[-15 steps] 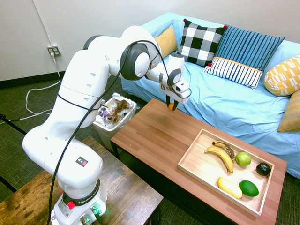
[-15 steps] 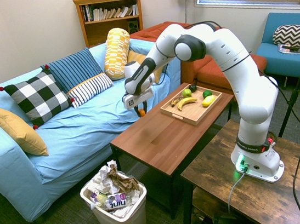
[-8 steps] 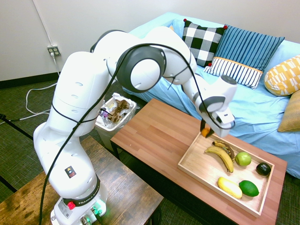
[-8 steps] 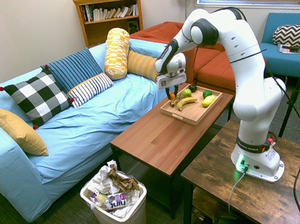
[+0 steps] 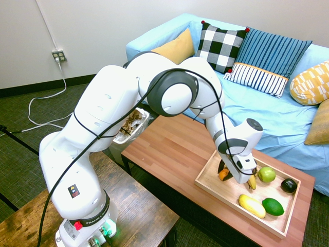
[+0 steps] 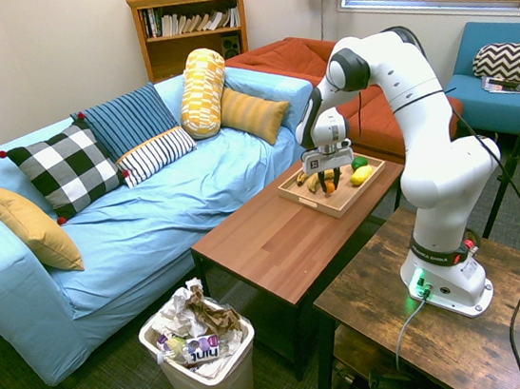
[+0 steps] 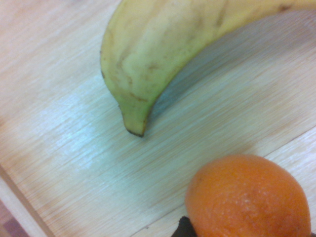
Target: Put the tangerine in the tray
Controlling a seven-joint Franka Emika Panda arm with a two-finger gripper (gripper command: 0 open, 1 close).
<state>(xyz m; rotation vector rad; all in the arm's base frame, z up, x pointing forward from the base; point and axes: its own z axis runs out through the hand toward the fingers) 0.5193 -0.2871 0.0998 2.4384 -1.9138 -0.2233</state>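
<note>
- The tool (image 5: 224, 174) points straight down inside the tray (image 5: 212, 181), clenched on the tangerine (image 5: 224, 174).
- The tangerine sits low over the tray's floor, near the end closest to the arm; whether it touches the wood cannot be told.
- In the wrist view the tangerine (image 7: 248, 196) shows close up, with the tip of a banana (image 7: 148, 59) just beside it on the pale wood.
- In the second exterior view the tool (image 6: 329, 183) hangs over the tray (image 6: 338, 201), the tangerine (image 6: 330, 185) an orange spot between its fingers.
- Also in the tray: a green apple (image 5: 266, 174), a dark fruit (image 5: 289, 186), a lime (image 5: 273, 206) and a yellow fruit (image 5: 252, 206), all at the end farther from the arm.
- The tray lies on the reddish counter (image 5: 172, 149), at the end farthest from the trash bin (image 6: 203, 365).
- A blue sofa (image 5: 257, 110) with cushions stands just behind the counter.
</note>
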